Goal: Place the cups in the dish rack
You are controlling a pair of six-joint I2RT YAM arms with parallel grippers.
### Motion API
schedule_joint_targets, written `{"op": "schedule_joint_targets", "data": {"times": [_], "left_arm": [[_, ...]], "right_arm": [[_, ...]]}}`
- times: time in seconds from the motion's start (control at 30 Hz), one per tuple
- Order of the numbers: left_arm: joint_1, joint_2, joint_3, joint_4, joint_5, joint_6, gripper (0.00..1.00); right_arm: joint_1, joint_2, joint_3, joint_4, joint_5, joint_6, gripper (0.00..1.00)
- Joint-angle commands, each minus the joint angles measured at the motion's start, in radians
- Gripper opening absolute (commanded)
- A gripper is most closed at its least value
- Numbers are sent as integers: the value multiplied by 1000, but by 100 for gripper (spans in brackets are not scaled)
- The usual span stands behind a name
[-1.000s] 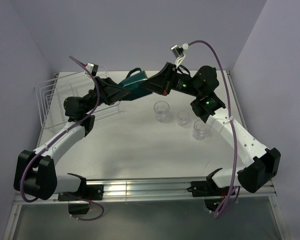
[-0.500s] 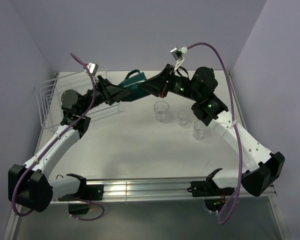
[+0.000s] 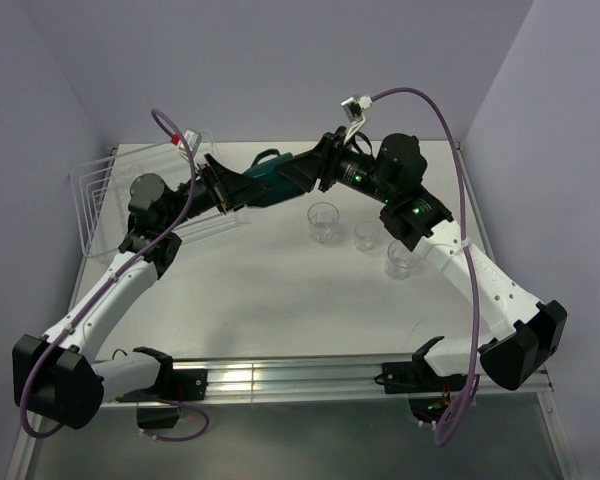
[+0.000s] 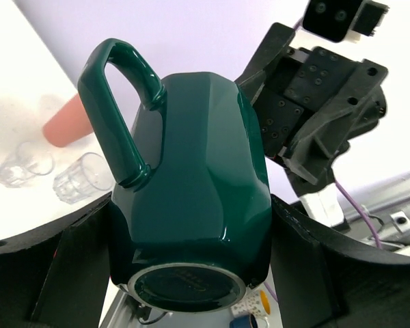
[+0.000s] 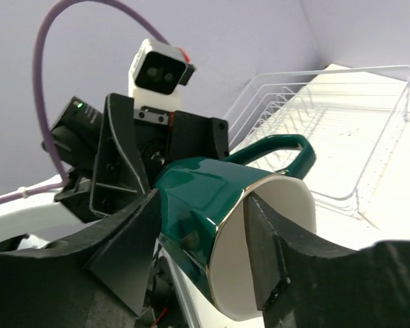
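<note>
The dark green mug (image 3: 270,184) hangs on its side in the air between both grippers, above the back of the table. My left gripper (image 3: 242,190) is shut round its base end, with one finger on each side of the mug (image 4: 191,205). My right gripper (image 3: 298,178) is open round the mug's rim (image 5: 225,232), with one finger inside the pale interior and one outside. Three clear tumblers (image 3: 323,222) (image 3: 367,236) (image 3: 402,258) stand right of centre. The salmon-pink cup (image 4: 68,121) lies on the table; the top view hides it. The dish rack (image 3: 110,190) stands at the back left.
The rack's thin ribbed walls also show in the right wrist view (image 5: 342,137), behind the mug. Both arms reach across the back half of the white table (image 3: 280,300). A metal rail (image 3: 280,378) runs along the near edge. Purple walls close in the back and sides.
My left arm has stretched right and its fingers have closed round the mug's base end. My right gripper has let go of the rim and dropped slightly.
</note>
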Motion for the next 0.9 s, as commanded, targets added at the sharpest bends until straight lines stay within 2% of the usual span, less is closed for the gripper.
{"op": "schedule_joint_targets", "data": {"times": [0.0, 0.13, 0.4, 0.5, 0.53, 0.67, 0.87], "left_arm": [[0, -58, 90, 1, -67, 56, 0], [4, -70, 133, -156, -136, 122, 0], [15, -86, 226, -364, -248, 254, 0], [37, -66, 323, -548, -343, 341, 0], [46, -43, 350, -641, -385, 386, 0], [113, 34, 513, -833, -500, 484, 0], [225, 227, 705, -1013, -623, 602, 0]], "right_arm": [[7, -22, 15, -4, 69, -33, 62], [7, -36, 36, -88, 209, -37, 67], [-1, -26, 95, -294, 518, -33, 68], [-14, -31, 89, -352, 637, -31, 68], [-16, -34, 81, -375, 658, -34, 68], [-24, -42, 40, -398, 705, -56, 70], [-40, -33, -23, -414, 710, -82, 71]]}}
